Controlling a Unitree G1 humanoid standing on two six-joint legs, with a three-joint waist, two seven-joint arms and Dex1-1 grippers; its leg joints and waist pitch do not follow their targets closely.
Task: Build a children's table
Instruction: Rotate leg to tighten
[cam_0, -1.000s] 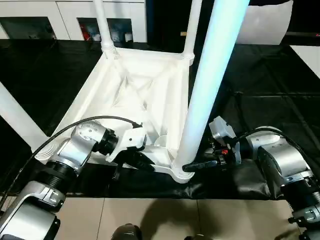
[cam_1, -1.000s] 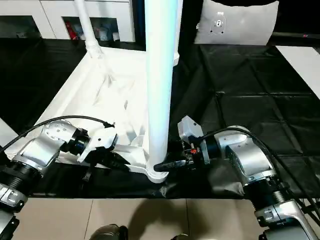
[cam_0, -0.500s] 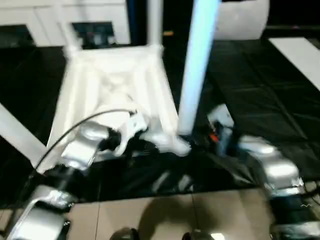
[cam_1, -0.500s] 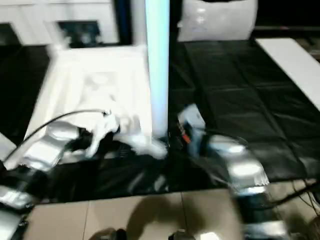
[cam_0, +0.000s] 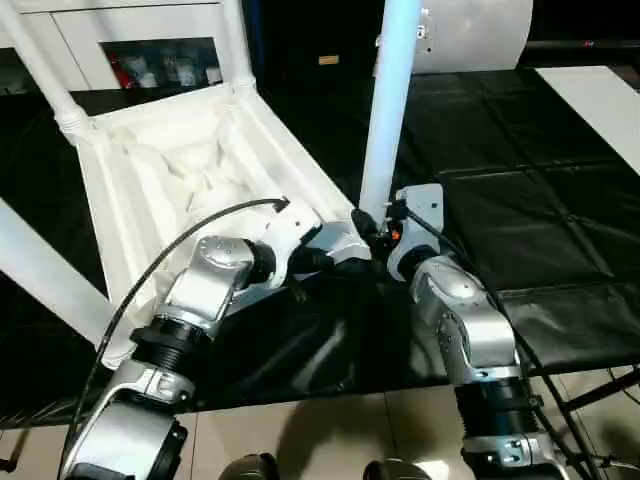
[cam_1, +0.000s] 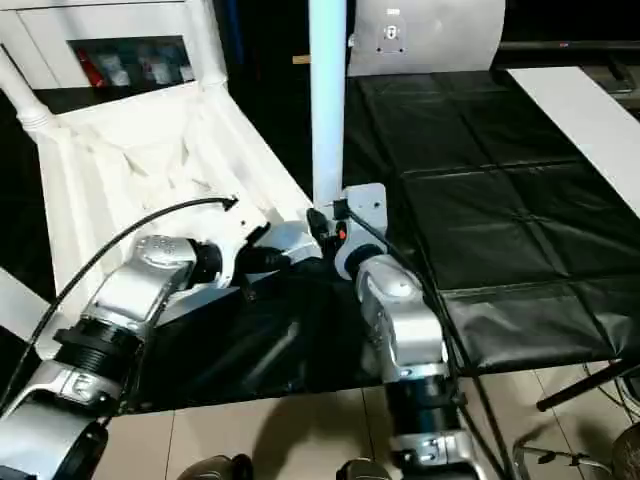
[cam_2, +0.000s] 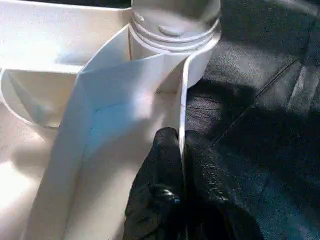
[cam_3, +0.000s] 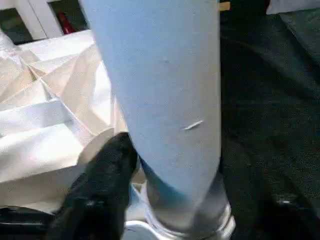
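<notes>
The white tabletop (cam_0: 170, 170) lies upside down on a black mat, ribbed underside up. Tube legs stand in its corner sockets: two at the far side (cam_0: 42, 70) (cam_0: 236, 45), one at the near left (cam_0: 40, 270), and one at the near right corner (cam_0: 385, 110). My left gripper (cam_0: 322, 258) is shut on the tabletop's thin rim wall just beside that near right socket (cam_2: 175, 35), its fingers (cam_2: 160, 165) pinching the wall. My right gripper (cam_0: 372, 228) is at the base of that leg (cam_3: 165, 90), one black finger (cam_3: 100, 190) pressed to the tube and the other hidden behind it.
White cabinets (cam_0: 130, 25) with dark openings stand behind the table. A white cushion-like panel (cam_0: 470, 35) is at the back right. The black mat (cam_0: 520, 200) covers the floor to the right, tiles (cam_0: 300, 440) lie in front. A black cable (cam_0: 190, 235) arcs over my left forearm.
The view has swung. The tabletop has turned, so its far corners sit more to the left and the held corner lies farther from me. Both grippers stay at that corner.
</notes>
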